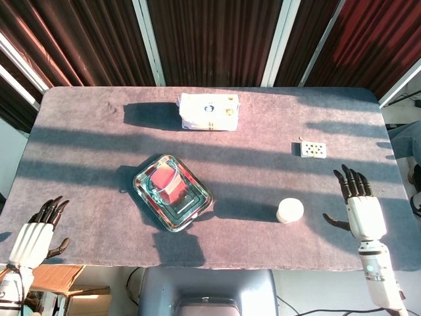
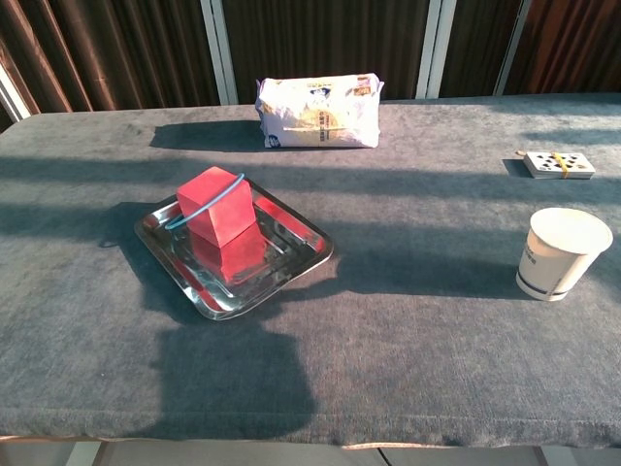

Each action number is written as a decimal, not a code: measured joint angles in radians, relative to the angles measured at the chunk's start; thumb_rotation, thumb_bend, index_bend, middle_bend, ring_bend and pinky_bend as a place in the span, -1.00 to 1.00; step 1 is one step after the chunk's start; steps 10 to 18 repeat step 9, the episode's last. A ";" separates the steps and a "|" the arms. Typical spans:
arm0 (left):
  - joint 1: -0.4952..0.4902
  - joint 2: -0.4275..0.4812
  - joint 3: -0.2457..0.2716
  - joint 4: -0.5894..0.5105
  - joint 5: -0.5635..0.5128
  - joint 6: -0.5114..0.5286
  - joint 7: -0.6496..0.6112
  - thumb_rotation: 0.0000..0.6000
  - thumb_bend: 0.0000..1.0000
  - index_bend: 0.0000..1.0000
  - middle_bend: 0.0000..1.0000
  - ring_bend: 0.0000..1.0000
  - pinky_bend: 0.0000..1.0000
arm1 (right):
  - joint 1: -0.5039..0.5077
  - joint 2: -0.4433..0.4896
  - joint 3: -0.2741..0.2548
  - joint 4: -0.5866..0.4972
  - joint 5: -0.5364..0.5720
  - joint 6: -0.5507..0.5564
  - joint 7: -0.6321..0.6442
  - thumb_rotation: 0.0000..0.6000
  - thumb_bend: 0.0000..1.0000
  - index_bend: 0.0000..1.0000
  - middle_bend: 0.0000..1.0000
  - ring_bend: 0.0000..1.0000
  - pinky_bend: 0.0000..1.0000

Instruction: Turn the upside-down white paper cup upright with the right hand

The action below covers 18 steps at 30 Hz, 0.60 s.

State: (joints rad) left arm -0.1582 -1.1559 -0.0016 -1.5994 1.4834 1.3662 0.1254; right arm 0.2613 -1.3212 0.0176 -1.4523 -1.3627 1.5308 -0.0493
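On the bench (image 1: 99,145), the cup (image 2: 563,252) stands upright; my right hand (image 1: 362,210) hovers nearby, fingers (image 1: 348,181) apart.

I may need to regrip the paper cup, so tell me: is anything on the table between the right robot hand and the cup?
Nothing visible. The right robot hand is open beside the upright paper cup, with only bare table cloth between them.
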 measured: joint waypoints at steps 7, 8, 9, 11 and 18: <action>0.001 -0.001 -0.001 0.000 0.000 0.005 0.000 1.00 -0.41 -0.89 -0.97 -1.00 -0.45 | -0.024 0.041 0.044 -0.056 0.069 -0.062 -0.073 1.00 -0.48 -0.86 -0.88 -1.00 -0.63; 0.002 0.000 -0.002 0.000 0.002 0.008 -0.003 1.00 -0.41 -0.89 -0.97 -1.00 -0.45 | -0.026 0.040 0.045 -0.057 0.068 -0.066 -0.080 1.00 -0.48 -0.86 -0.88 -1.00 -0.63; 0.002 0.000 -0.002 0.001 0.004 0.010 -0.006 1.00 -0.41 -0.89 -0.97 -1.00 -0.45 | -0.027 0.041 0.044 -0.060 0.065 -0.069 -0.087 1.00 -0.48 -0.86 -0.88 -1.00 -0.63; 0.002 0.000 -0.002 0.001 0.004 0.010 -0.006 1.00 -0.41 -0.89 -0.97 -1.00 -0.45 | -0.027 0.041 0.044 -0.060 0.065 -0.069 -0.087 1.00 -0.48 -0.86 -0.88 -1.00 -0.63; 0.002 0.000 -0.002 0.001 0.004 0.010 -0.006 1.00 -0.41 -0.89 -0.97 -1.00 -0.45 | -0.027 0.041 0.044 -0.060 0.065 -0.069 -0.087 1.00 -0.48 -0.86 -0.88 -1.00 -0.63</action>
